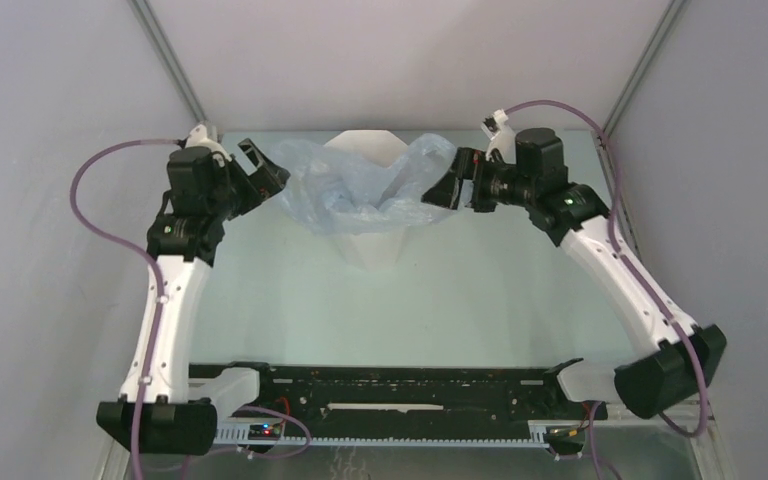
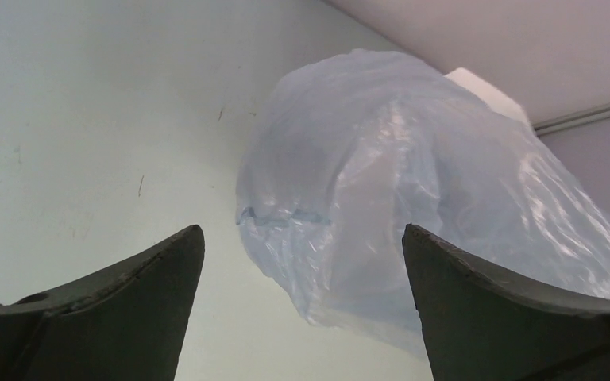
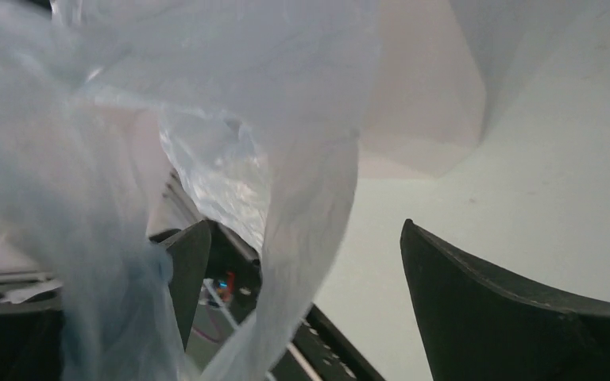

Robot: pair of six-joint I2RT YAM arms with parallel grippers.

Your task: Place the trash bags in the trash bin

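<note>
The trash bin [image 1: 368,240] stands white and faceted at the table's far middle. The pale blue-grey trash bag [image 1: 355,185] lies crumpled over its top and spills down both sides. My left gripper [image 1: 266,172] is open just left of the bag, touching nothing. In the left wrist view the bag [image 2: 413,182] bulges ahead of the open left gripper [image 2: 302,230], with a corner of the bin [image 2: 476,83] showing behind it. My right gripper [image 1: 440,190] is open at the bag's right edge. In the right wrist view a strip of the bag [image 3: 302,214] hangs loose between the spread fingers of the right gripper [image 3: 306,226], with the bin [image 3: 421,95] behind.
The pale green table [image 1: 480,300] is walled by grey panels at the back and sides. A black rail with wiring [image 1: 390,390] runs along the near edge between the arm bases. Purple cables [image 1: 90,180] loop off both arms.
</note>
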